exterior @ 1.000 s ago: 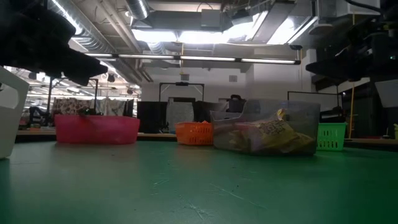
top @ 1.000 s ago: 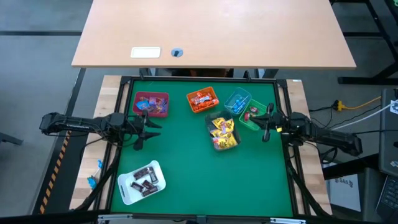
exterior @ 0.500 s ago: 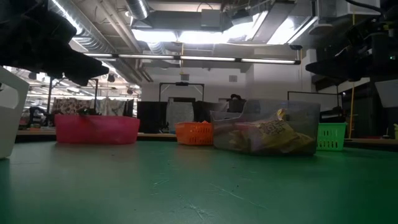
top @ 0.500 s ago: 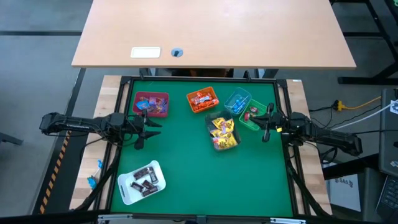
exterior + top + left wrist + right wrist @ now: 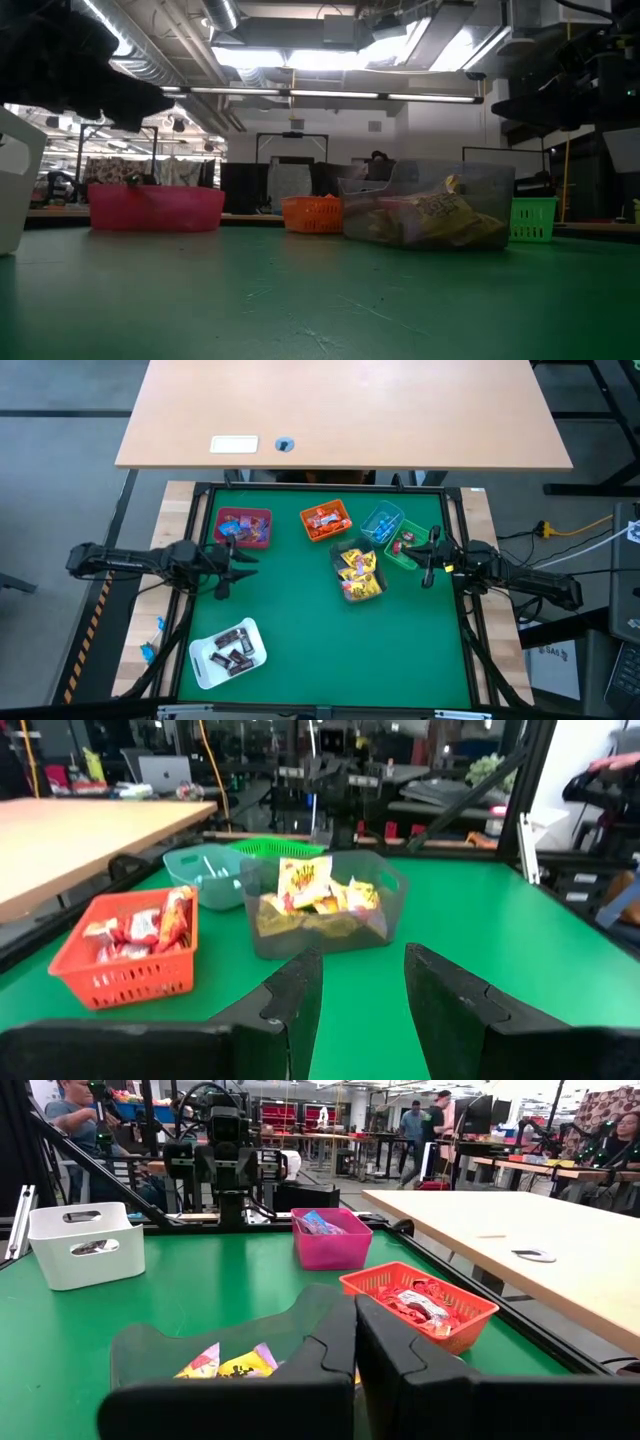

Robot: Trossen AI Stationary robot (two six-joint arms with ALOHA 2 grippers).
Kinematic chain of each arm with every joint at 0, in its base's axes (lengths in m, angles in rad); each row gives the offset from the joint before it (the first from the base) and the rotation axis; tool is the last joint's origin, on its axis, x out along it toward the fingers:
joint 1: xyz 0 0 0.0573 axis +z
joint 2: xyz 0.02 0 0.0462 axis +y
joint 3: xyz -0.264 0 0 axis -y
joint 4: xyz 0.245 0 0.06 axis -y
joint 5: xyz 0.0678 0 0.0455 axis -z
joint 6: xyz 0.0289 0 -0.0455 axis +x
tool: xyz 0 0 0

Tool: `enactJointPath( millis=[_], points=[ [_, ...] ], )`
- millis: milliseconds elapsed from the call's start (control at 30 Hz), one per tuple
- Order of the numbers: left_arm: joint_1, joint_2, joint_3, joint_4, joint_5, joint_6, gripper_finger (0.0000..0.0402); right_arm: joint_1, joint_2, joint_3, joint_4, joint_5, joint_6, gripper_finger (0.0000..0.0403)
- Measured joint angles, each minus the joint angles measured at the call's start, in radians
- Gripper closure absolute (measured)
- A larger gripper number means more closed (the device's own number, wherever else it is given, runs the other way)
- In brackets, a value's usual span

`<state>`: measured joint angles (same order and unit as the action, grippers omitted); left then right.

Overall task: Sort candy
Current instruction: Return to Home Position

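With the small wrapped candy lying in the clear plastic bin and its neighbours, the right gripper, fingers pressed together just right of that bin, might clip the green plastic basket if it swings low, while the left gripper, fingers spread, hangs well to the bin's left.

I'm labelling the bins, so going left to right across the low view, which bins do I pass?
white bin → pink bin → orange bin → clear bin → green bin
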<state>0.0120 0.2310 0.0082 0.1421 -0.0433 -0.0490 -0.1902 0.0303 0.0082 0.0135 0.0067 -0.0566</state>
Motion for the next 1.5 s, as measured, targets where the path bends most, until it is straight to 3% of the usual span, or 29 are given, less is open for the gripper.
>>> enactJointPath(
  millis=[733, 1500],
  points=[
    [0.000, -0.228, 0.000, 0.000, 0.000, 0.000, 0.0270, 0.000, -0.003, 0.000, 0.000, 0.000, 0.000, 0.0398],
    [0.000, -0.229, 0.000, 0.006, 0.000, 0.000, 0.0269, 0.000, -0.028, -0.001, 0.004, 0.001, 0.000, 0.0398]
  ],
)
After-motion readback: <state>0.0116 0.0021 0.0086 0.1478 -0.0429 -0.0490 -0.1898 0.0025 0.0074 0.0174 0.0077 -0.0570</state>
